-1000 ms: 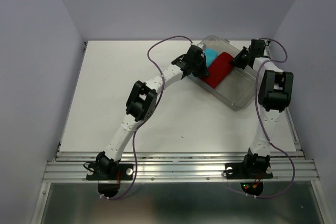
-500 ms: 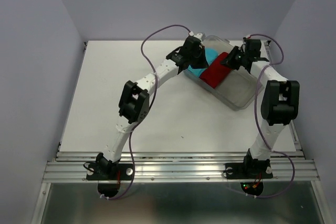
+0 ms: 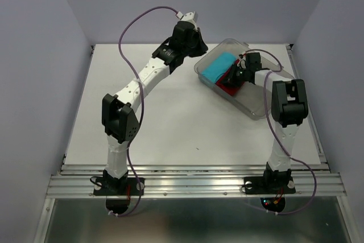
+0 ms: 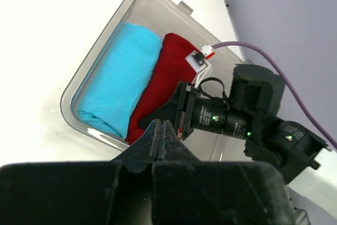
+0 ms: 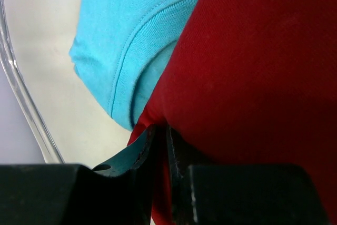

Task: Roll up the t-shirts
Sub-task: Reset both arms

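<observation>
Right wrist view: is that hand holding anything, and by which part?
Right hand pinches the red t-shirt at its edge beside the blue t-shirt. Left hand is shut on nothing.

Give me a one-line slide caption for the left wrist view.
Shut left gripper overlooking a clear bin: cyan t-shirt roll beside red t-shirt, right gripper pinching the red.

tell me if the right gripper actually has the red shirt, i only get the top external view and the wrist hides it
observer: yes, the right wrist view shows the right gripper almost closed, with a fold of the red t-shirt between its fingers
operator: is the blue one caught too
observer: seemingly not, the hem of the cyan t-shirt sits beside the fingertips, outside the gap
operator: left one holding anything
observer: no, the left wrist view shows the left gripper shut on nothing, apart from both shirts
</observation>
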You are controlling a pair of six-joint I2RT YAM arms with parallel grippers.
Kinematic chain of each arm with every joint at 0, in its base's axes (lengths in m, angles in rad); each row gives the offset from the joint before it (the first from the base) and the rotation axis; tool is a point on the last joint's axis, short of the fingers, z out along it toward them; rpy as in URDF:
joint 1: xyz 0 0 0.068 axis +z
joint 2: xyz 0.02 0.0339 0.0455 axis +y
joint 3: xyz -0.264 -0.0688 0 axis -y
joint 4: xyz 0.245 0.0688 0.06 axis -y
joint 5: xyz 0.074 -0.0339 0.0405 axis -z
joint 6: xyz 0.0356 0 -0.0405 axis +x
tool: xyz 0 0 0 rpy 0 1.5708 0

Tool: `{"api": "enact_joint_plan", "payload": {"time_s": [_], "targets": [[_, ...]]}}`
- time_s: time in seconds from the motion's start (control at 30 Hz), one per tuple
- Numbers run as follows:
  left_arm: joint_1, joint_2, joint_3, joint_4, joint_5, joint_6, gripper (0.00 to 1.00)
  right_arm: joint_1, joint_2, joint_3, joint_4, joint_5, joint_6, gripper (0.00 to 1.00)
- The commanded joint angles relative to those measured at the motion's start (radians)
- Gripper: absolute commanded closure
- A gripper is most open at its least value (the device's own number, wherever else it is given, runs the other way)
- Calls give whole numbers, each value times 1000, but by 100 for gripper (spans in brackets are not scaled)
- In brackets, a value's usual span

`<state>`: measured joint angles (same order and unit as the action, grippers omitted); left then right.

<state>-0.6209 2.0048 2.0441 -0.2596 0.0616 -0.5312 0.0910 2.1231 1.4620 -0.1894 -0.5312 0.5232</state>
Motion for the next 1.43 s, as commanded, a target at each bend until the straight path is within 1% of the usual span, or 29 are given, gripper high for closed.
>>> {"api": "enact_joint_plan", "payload": {"time_s": [0.0, 0.03, 0.17, 0.2, 0.27, 0.3, 0.37, 0.4, 0.43, 0.47, 0.5, 0.53, 0.57, 0.63, 0.67, 0.73, 0.77, 0.8, 0.83, 0.9, 0.93, 0.97, 1.0, 1.07, 1.13, 1.17, 1.2, 1.27, 1.4], "targets": [[-2, -38, -35, -7, -28, 16, 100, -5, -18, 24, -56, 59, -34, 81], [-2, -41, -35, -9, -28, 16, 100, -5, -34, 27, -53, 56, -38, 81], [0, -63, -36, -12, -26, 16, 100, -5, -144, 46, -53, 121, -23, 80], [0, -69, -36, -13, -28, 17, 100, -5, -166, 43, -51, 170, -19, 79], [0, -92, -48, -17, -32, 19, 100, -17, -204, 37, -50, 220, 0, 79], [0, -101, -55, -18, -40, 22, 100, -45, -238, 18, -45, 258, 9, 76], [0, -135, -76, -24, -48, 25, 100, -68, -273, -8, -41, 290, 23, 76], [-2, -150, -85, -27, -51, 31, 100, -80, -310, -37, -42, 342, 26, 75], [0, -184, -110, -33, -84, 34, 100, -80, -330, -51, -42, 370, 21, 72], [0, -201, -125, -36, -94, 39, 100, -80, -350, -64, -44, 397, 2, 69], [-2, -219, -142, -43, -120, 48, 100, -80, -371, -78, -45, 442, -8, 61], [0, -239, -175, -53, -135, 51, 100, -80, -414, -107, -48, 460, -18, 56], [-2, -280, -195, -58, -169, 53, 100, -80, -434, -118, -54, 480, -35, 43], [-2, -323, -251, -79, -201, 63, 100, -80, -475, -143, -77, 540, -48, 27], [0, -363, -271, -89, -233, 63, 100, -80, -512, -161, -99, 583, -55, 17], [1, -426, -324, -108, -273, 66, 100, -80, -560, -184, -137, 664, -66, 8], [1, -449, -347, -115, -273, 68, 100, -80, -560, -184, -137, 697, -66, 8], [3, -474, -369, -119, -298, 68, 98, -80, -590, -196, -166, 724, -66, 2], [1, -526, -416, -124, -312, 63, 96, -80, -606, -203, -180, 776, -68, 0], [7, -579, -467, -121, -339, 60, 89, -80, -658, -225, -220, 824, -68, 0], [9, -607, -519, -118, -348, 59, 86, -80, -678, -233, -232, 868, -66, 0], [10, -661, -545, -116, -356, 57, 82, -80, -698, -239, -245, 891, -63, 0], [12, -687, -565, -118, -370, 56, 77, -80, -733, -249, -271, 934, -65, 0], [16, -756, -623, -124, -378, 53, 73, -80, -765, -258, -295, 979, -55, 0], [20, -819, -677, -128, -384, 46, 64, -80, -816, -272, -329, 1031, -45, 0], [20, -839, -696, -129, -388, 45, 49, -80, -834, -282, -338, 1045, -32, 0], [20, -857, -714, -127, -388, 43, 44, -80, -854, -293, -341, 1059, -26, 0], [23, -909, -772, -124, -391, 34, 38, -80, -914, -333, -343, 1091, -22, 0], [26, -980, -855, -112, -413, 19, 37, -80, -991, -396, -344, 1143, 3, 0]]}}
